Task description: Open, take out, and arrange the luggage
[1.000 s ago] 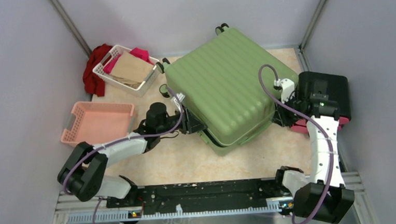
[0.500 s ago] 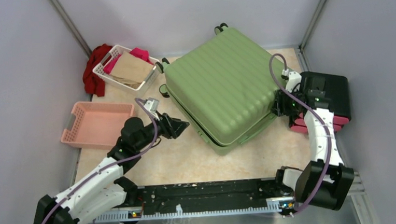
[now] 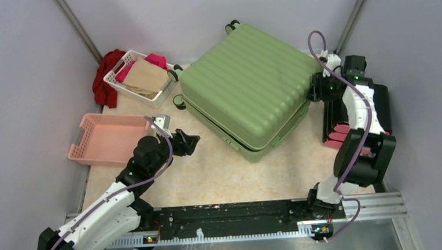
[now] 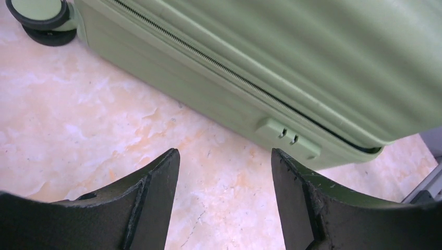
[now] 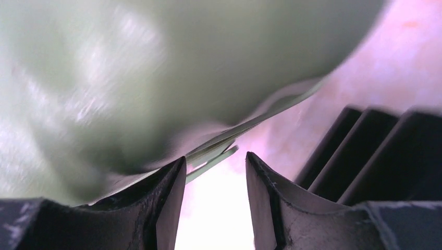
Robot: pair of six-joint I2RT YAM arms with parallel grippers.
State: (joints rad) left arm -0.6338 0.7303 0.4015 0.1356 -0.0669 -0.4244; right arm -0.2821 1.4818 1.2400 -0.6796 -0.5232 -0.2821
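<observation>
Luggage (image 3: 251, 94), a ribbed sage-green hard-shell suitcase, lies flat across the middle and far part of the worktop (image 3: 210, 178). By the look of it, the task is at its opening step. The lid rests on the base, no lining or contents show, and nothing has been taken out or arranged.

Nearest, the left fingers (image 4: 156, 203) are spread wide and grasp nothing, with bare worktop between them. They point at the luggage's near-left side and stand near it but apart from it. The left wrist view shows that side's zip line (image 4: 219, 65), a small lock block (image 4: 286, 136) and one caster wheel (image 4: 39, 15). A pink basket (image 3: 112, 137) sits just left of this arm.

Farther back, the right fingers (image 5: 167, 203) are parted at the luggage's right corner. A thin green edge of the shell lies just ahead of their tips. That view is blurred, so contact cannot be told, and nothing is seen clamped. Black-and-pink cases (image 3: 340, 134) stand just beyond that arm. Behind the pink basket are a white basket (image 3: 140, 78) of folded items and a red cloth (image 3: 104, 80).
</observation>
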